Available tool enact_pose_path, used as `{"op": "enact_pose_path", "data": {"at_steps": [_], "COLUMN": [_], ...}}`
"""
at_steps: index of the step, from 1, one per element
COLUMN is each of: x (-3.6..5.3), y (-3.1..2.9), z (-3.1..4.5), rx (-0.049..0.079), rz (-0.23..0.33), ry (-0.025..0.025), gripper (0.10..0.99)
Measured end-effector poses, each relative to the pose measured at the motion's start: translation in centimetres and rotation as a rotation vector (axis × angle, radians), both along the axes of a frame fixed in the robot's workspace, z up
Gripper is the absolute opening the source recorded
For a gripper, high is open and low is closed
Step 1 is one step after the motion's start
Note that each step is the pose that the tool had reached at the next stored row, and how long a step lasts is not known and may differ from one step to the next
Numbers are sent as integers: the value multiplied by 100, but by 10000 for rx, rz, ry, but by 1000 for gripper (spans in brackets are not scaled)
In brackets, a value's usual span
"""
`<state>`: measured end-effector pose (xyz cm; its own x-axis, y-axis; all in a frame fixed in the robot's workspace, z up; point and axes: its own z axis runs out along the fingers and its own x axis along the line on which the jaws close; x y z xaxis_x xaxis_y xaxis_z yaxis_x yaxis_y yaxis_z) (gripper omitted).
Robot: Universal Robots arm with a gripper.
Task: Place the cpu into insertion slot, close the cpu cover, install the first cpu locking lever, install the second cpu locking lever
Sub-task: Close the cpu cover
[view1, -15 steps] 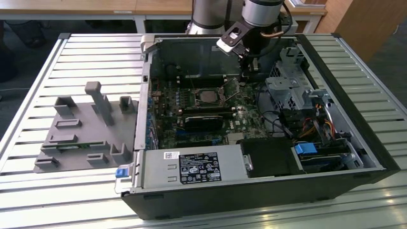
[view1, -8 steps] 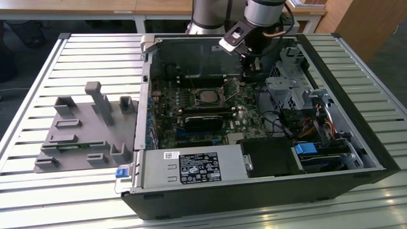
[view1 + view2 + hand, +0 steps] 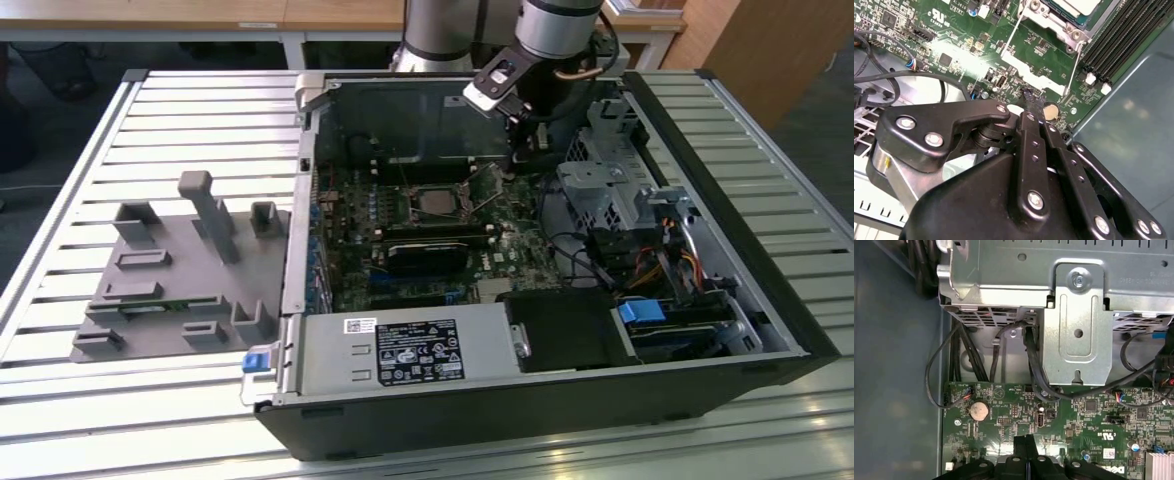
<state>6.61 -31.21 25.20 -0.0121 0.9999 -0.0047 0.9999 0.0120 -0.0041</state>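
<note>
Black and empty, my gripper (image 3: 1026,440) has its jaws pressed flat together, with no gap and nothing held between them. In both wrist views the tip hangs over the green circuit board (image 3: 1079,412), just beside the round coin battery (image 3: 979,410) and short of the socket (image 3: 1066,35). I cannot tell whether it touches the board.

Further out, the chip (image 3: 1074,4) lies in the socket with its pale face up. The silvery cover (image 3: 1054,22) looks swung open to the side, so I judge only the first step done. Two thin wire levers (image 3: 1013,32) run along opposite sides of the socket, the second (image 3: 1075,67) on the side nearer the memory slots. To me both seem to stand off from the frame and not hooked under their catches, so closing the cover and then the locking appear to be what remains.

In the exterior view I reach down into the open computer case (image 3: 747,300), with the grey metal drive cage (image 3: 1079,330) just past the board's edge.
</note>
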Motion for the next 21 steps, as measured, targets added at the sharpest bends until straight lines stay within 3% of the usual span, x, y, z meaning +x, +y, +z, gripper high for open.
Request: {"op": "enact_pose_path", "data": {"at_steps": [7, 12, 21], "x": [26, 23, -115], "y": [18, 20, 20], "z": [-67, -95, -97], "rx": [-55, -57, -55], "rz": [1, 13, 17], "ry": [69, 73, 73], "gripper": [106, 106, 106]}}
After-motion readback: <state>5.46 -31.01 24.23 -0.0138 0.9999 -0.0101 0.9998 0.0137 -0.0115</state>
